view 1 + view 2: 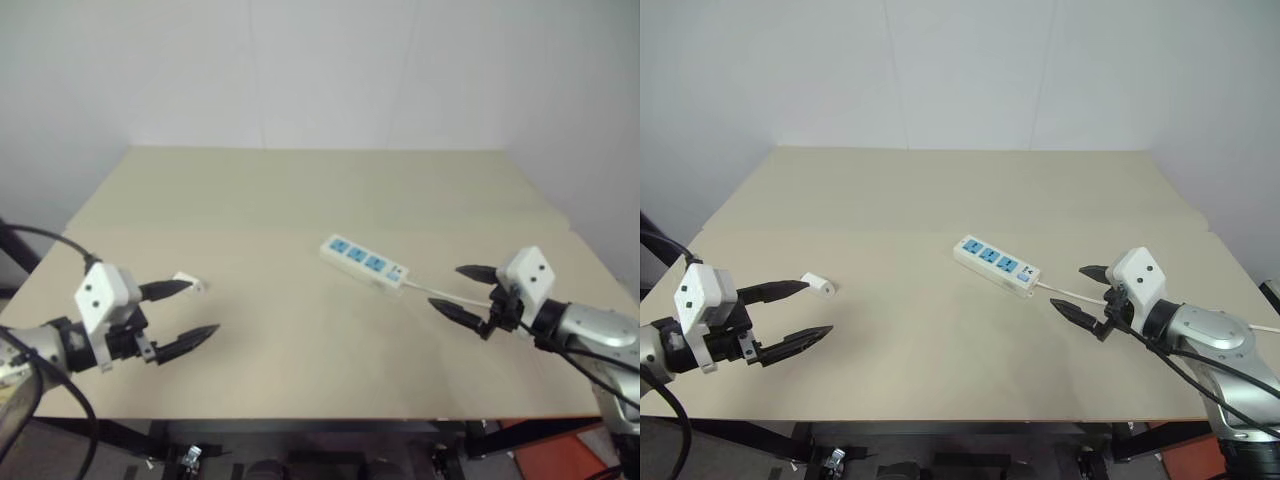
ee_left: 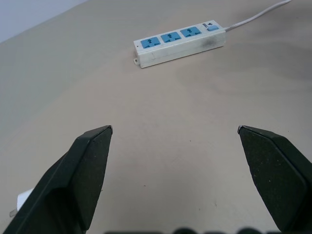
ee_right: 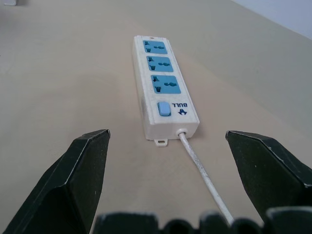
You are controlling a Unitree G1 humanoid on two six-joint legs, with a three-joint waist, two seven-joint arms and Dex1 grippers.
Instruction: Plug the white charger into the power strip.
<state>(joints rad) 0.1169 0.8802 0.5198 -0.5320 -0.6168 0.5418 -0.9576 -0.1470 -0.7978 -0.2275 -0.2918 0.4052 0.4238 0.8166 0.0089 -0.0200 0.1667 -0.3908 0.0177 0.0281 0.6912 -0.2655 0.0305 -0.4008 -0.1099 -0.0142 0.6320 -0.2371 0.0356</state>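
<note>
The power strip [image 1: 365, 262] lies flat near the middle of the beige table, its three blue sockets facing up and its thin cord [image 1: 430, 290] running off to the right. A small white charger [image 1: 188, 283] lies on the table at the left. My left gripper [image 1: 200, 310] hovers open and empty near the charger, both fingertips well above the table. On the right, my right gripper [image 1: 445, 285] is open and empty over the cord, pointing at the strip's switch end [image 3: 165, 109]. In the left wrist view the charger [image 2: 22, 202] peeks out behind one finger.
The table [image 1: 300, 200] ends at a white wall behind and at a front edge just below both arms. An orange object [image 1: 570, 455] sits under the table at the lower right. A black cable [image 1: 50, 240] loops behind my left arm.
</note>
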